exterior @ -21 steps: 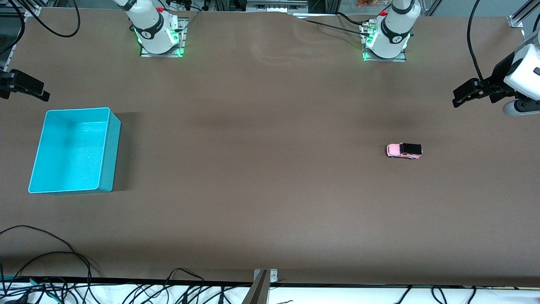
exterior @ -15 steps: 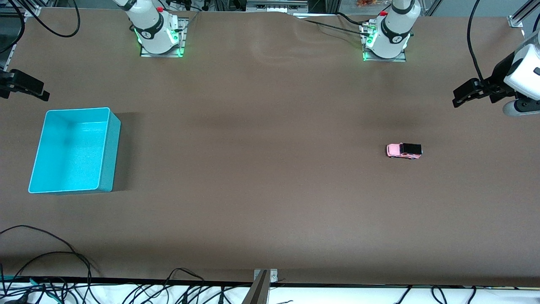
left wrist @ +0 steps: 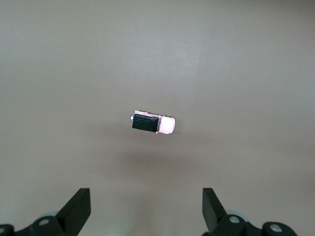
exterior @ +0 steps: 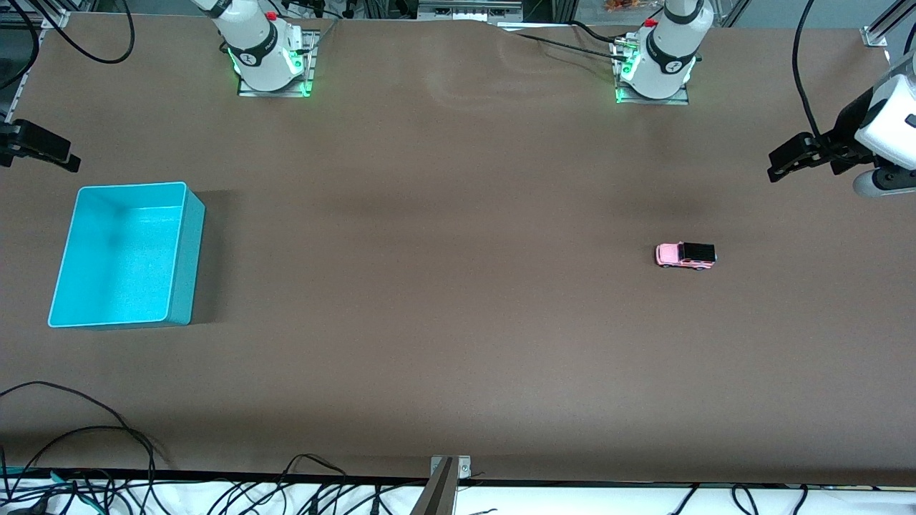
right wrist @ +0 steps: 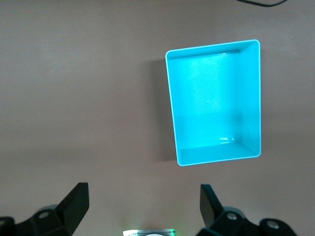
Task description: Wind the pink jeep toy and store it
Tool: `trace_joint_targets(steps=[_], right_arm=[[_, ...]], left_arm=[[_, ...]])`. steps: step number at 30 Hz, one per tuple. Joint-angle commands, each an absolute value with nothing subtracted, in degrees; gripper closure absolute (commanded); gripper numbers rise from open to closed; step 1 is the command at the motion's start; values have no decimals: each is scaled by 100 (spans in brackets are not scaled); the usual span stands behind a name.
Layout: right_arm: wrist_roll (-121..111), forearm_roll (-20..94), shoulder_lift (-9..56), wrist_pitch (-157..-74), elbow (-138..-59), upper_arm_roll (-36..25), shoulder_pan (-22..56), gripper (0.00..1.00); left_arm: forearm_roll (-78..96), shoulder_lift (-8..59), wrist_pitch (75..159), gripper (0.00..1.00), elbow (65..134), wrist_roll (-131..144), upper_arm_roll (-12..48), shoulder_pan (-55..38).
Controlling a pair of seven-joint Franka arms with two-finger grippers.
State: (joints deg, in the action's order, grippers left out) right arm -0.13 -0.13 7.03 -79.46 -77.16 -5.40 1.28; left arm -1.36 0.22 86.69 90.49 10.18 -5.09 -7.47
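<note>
Pink jeep toy (exterior: pixel 685 254) on table (exterior: pixel 458 322), pincers spread

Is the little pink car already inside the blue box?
No, the pink jeep toy stands on the bare table toward the left arm's end, while the turquoise bin at the right arm's end holds nothing.

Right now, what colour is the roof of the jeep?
Black on the pink jeep; clearest in the left wrist view.

A turquoise bin (exterior: pixel 125 254) stands open and empty on the brown worktop (exterior: pixel 444 286), toward the right arm's end. Black cables (exterior: pixel 86 443) trail along the worktop edge nearest the front camera.
</note>
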Motion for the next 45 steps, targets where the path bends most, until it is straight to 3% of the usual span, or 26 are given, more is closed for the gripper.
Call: trace_joint_targets(steps=[1, 20, 45], right_arm=[[88, -88, 694, -7849, -7646, -527, 132, 0], [26, -18, 694, -7857, -7770, -536, 123, 0], [105, 167, 694, -7857, -7884, -510, 141, 0]], left_arm=[[-123, 105, 8552, 0, 8851, 1020, -519, -721], [-35, 79, 8341, 0, 8824, 229, -633, -589], [97, 642, 8533, 0, 9210, 272, -633, -589]])
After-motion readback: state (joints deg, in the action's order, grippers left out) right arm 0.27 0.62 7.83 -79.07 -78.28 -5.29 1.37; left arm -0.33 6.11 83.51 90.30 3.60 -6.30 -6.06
